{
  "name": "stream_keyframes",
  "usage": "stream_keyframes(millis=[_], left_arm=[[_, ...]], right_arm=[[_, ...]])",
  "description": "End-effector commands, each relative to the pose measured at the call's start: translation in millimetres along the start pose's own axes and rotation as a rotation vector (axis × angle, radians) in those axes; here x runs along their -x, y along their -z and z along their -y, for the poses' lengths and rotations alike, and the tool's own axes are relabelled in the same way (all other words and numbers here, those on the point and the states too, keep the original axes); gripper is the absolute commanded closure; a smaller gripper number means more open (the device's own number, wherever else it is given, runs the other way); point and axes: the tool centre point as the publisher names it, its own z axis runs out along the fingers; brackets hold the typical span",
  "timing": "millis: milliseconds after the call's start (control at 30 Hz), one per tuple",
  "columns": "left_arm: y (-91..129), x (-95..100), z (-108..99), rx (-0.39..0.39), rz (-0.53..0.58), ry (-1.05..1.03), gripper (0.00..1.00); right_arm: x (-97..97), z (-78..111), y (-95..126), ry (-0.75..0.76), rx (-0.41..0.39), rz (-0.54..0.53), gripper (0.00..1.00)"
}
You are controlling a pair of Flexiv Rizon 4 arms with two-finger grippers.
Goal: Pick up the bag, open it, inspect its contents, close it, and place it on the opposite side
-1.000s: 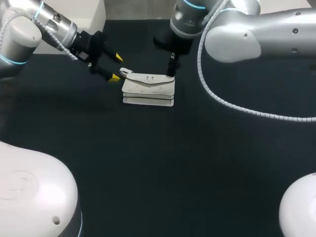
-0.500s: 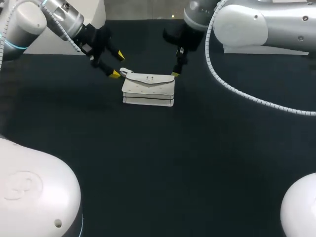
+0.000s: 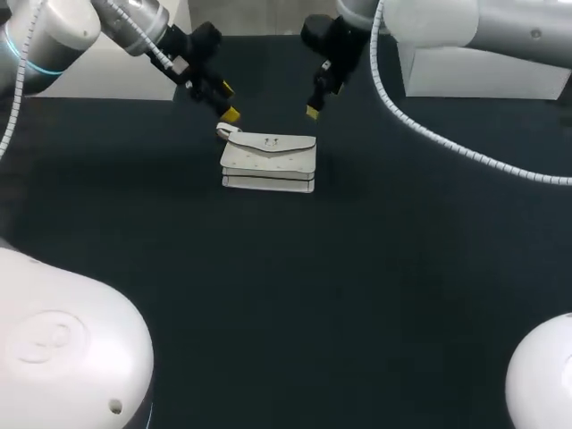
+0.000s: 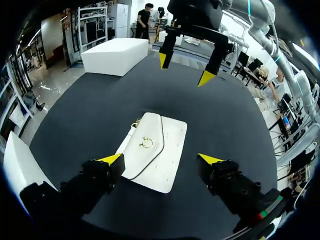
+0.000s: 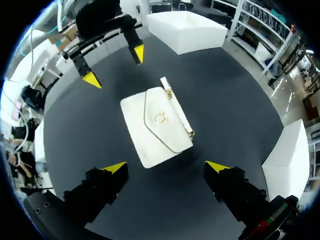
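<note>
Head view: the bag (image 3: 268,161) is lying flat on the table (image 3: 375,286), flap up. The left gripper (image 3: 229,102) is hovering well above its strap end and the right gripper (image 3: 315,98) above its other end. Both arms are angling down and inward.

Left wrist view: the left gripper (image 4: 160,159) is standing spread and empty, with the bag (image 4: 155,145) under and between its fingers, untouched.

Right wrist view: the right gripper (image 5: 166,167) is likewise gaping and empty, with the bag (image 5: 157,125) just ahead.

The bag looks light, fairly stiff and smooth, perhaps slippery. Pinching its short ends seems safest, and the clasped flap probably needs a gentle lift.
</note>
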Motion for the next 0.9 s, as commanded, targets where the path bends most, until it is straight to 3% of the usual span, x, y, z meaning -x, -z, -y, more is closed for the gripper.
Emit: stream_keyframes(millis=[33, 300, 500, 667, 733, 900], left_arm=[[8, -0.4, -7, -0.041, 0.04, 0.715, 0.0], [7, 6.7, -23, -0.27, -0.062, 0.946, 0.0], [8, 7.5, -30, -0.398, -0.111, 1.061, 0.0], [2, 12.0, -37, -0.443, -0.188, 1.141, 0.0], [-1, 15.1, -40, -0.392, -0.197, 1.11, 0.0], [-1, 15.1, -40, -0.392, -0.197, 1.11, 0.0]], right_arm=[[2.5, 10.3, 3, -0.658, 0.189, -0.268, 0.0], [-9.0, 23.4, -6, -0.869, 0.374, -0.304, 0.0], [-20.7, 22.8, -13, -1.008, 0.495, -0.253, 0.0], [-20.7, 22.7, -22, -1.147, 0.525, -0.28, 0.0], [-16.2, 26.0, -29, -1.228, 0.512, -0.329, 0.0], [-16.2, 26.0, -29, -1.228, 0.512, -0.329, 0.0]])
